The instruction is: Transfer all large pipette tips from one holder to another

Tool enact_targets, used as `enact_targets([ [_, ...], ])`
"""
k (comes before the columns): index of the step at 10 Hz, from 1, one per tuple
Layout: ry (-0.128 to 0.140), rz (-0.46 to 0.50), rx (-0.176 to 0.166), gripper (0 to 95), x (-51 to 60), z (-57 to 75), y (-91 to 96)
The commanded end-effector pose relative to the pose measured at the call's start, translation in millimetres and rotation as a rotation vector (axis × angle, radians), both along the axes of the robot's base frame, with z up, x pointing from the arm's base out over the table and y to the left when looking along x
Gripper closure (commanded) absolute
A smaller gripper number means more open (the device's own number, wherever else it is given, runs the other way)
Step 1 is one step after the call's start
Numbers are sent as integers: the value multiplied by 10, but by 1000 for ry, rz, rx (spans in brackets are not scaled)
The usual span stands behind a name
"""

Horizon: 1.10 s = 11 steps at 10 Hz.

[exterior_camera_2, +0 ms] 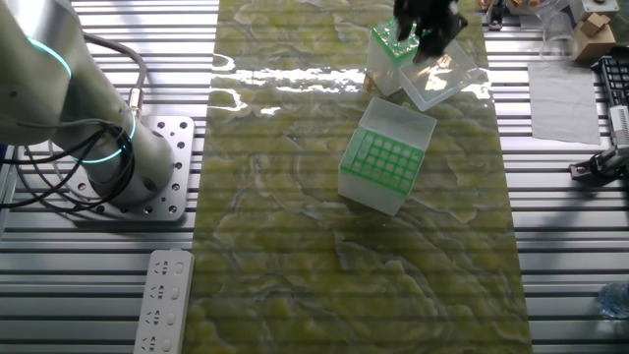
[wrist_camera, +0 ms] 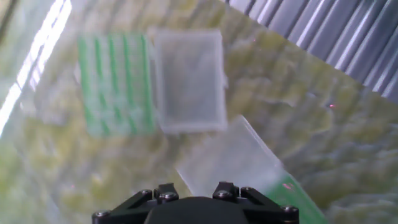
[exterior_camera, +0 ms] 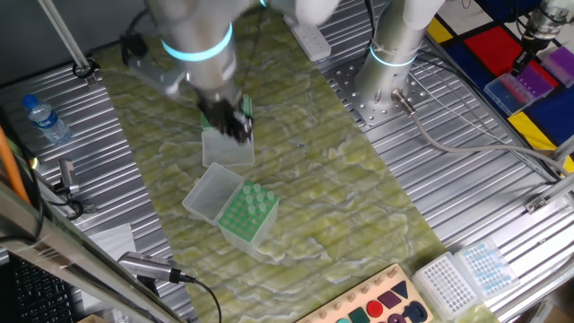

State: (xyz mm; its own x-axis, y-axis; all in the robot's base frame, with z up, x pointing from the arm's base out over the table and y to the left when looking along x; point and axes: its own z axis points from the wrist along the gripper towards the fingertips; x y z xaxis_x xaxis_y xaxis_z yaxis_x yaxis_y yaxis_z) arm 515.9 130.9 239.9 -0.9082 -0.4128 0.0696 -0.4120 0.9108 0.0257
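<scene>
Your gripper (exterior_camera: pixel 235 124) hovering over far holder (exterior_camera_2: pixel 390 44); can't tell if open or shut. Tips (exterior_camera: pixel 251 195) sitting in near holder (exterior_camera: pixel 244 213). Tips looking light, thin, slippery; you should be pinching wide top, gently.

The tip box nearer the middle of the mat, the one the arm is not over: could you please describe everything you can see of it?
The tip box is a pale, see-through plastic case with a green grid rack inside. Its hinged lid lies swung open beside it, still joined along one edge. It sits flat on the green marbled mat, turned at an angle to the mat's edges. Some whitish tips seem to stand in the rack. Nothing else touches it.
</scene>
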Motion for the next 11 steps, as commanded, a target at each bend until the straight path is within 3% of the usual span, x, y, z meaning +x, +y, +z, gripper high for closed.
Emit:
enact_targets([
  [1, -46, -82, 26, 570, 85, -195, 516],
  [3, -66, -91, 34, 570, 89, -284, 699],
  [4, -76, -98, 38, 760, 95, -320, 773],
  [7, -91, -118, 39, 760, 232, -430, 902],
  [10, -104, -102, 40, 760, 274, -576, 990],
  [11, -105, -100, 37, 570, 270, -610, 1010],
])
